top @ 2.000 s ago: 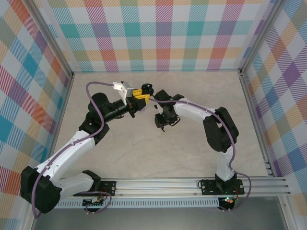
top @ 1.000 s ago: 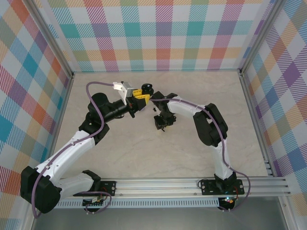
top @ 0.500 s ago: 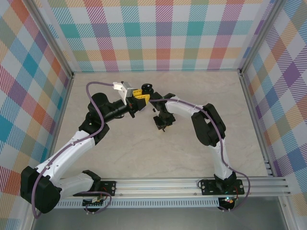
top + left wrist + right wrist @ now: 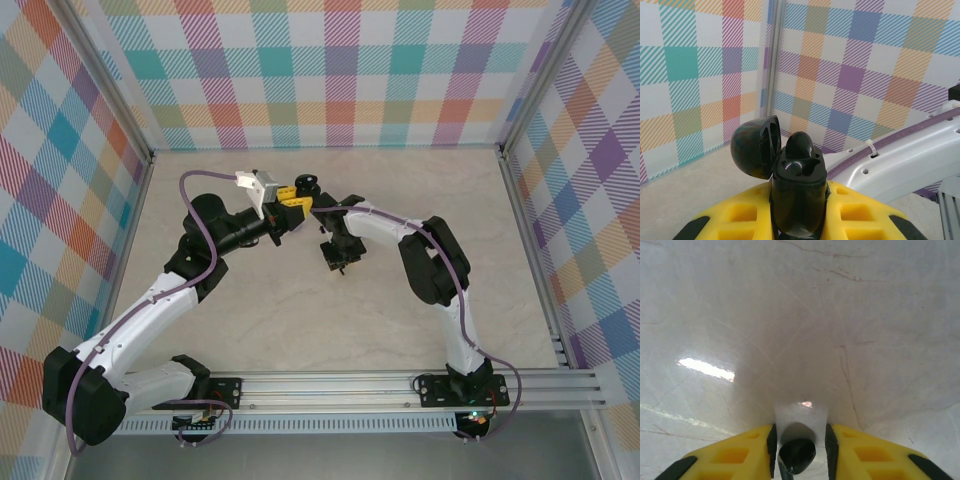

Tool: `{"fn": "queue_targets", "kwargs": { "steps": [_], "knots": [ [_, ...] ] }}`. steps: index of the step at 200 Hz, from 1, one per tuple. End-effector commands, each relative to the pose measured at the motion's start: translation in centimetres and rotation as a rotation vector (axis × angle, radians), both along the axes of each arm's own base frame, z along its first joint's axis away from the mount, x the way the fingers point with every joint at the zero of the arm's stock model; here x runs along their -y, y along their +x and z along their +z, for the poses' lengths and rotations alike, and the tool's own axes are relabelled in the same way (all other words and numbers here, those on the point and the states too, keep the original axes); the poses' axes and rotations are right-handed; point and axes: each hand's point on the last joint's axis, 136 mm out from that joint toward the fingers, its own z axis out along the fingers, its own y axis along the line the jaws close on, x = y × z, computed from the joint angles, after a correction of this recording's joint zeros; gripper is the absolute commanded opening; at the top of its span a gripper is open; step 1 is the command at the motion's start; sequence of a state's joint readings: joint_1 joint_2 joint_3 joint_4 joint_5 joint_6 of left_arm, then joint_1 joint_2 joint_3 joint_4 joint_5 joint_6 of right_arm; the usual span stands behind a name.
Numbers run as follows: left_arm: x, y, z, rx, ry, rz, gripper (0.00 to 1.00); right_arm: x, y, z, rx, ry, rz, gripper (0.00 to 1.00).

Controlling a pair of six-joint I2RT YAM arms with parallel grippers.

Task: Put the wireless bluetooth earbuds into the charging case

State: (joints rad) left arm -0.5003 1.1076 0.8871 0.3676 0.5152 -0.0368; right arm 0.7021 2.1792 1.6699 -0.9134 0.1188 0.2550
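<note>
My left gripper (image 4: 799, 217) is shut on a black charging case (image 4: 797, 195) and holds it upright off the table. The case's lid (image 4: 752, 147) hangs open to the left. One black earbud (image 4: 800, 145) sits in a socket of the case. In the top view the left gripper (image 4: 291, 207) and the case (image 4: 306, 184) are at mid-table. My right gripper (image 4: 337, 264) points down at the table just to their right. A second black earbud (image 4: 797, 454) lies between the right gripper's (image 4: 799, 447) yellow fingers (image 4: 740, 460), and a gap shows on its right side.
Pale marble tabletop (image 4: 800, 315) lies under the right gripper. Plaid walls (image 4: 340, 70) and metal frame posts close in the table. The right arm's white link (image 4: 910, 160) passes close behind the held case.
Over two seconds the right arm's elbow has folded in toward the left and its gripper has settled slightly left over the table. The left arm and case have not moved.
</note>
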Motion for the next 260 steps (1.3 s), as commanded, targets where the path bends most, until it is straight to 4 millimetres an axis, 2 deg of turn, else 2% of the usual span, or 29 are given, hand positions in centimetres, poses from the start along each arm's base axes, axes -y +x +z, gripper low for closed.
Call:
{"fn": "queue_targets", "kwargs": {
  "steps": [1, 31, 137, 212, 260],
  "knots": [
    [-0.4, -0.6, 2.0, 0.059, -0.023, -0.013, 0.06, 0.6, -1.0, 0.2, -0.024, -0.025, -0.008, 0.36],
    [-0.3, -0.6, 1.9, 0.057, -0.023, -0.015, 0.06, 0.5, -1.4, 0.5, -0.036, -0.007, -0.008, 0.37],
    [-0.3, -0.6, 2.0, 0.059, -0.023, -0.015, 0.06, 0.4, -2.7, -0.4, -0.076, -0.013, -0.009, 0.34],
    [-0.3, -0.5, 1.9, 0.056, -0.023, -0.015, 0.06, 0.3, -3.0, -0.9, -0.083, -0.022, -0.013, 0.23],
    [-0.3, -0.5, 1.8, 0.052, -0.021, -0.015, 0.06, 0.6, -2.2, 0.0, -0.032, -0.002, -0.039, 0.21]
  ]
}}
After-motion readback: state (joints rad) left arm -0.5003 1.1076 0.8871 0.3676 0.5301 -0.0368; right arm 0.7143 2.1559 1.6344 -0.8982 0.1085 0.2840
